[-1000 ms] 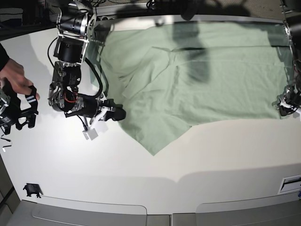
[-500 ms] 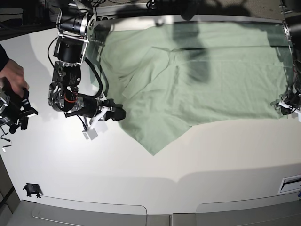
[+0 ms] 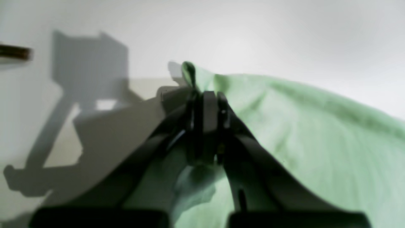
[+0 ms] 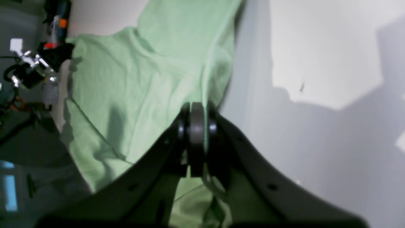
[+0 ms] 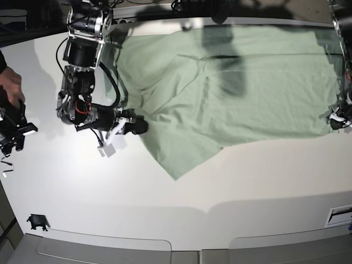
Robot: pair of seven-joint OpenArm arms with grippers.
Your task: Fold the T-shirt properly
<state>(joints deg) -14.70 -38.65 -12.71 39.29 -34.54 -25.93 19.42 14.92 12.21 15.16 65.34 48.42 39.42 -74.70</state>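
Shirt (image 5: 231,88) lies spread across the far half of the table (image 5: 247,187), one corner hanging toward you. Your right gripper (image 4: 196,122) is clenched on the shirt's edge at the base view's left; left gripper (image 3: 207,98) is pinched on the opposite edge at that view's right. Gripping both ends lets you tension the cloth flat before folding. A hand (image 5: 10,88) shows at the table's edge, well apart.

Bright overhead light, hard shadows; wrist views blurred, base edges curved.
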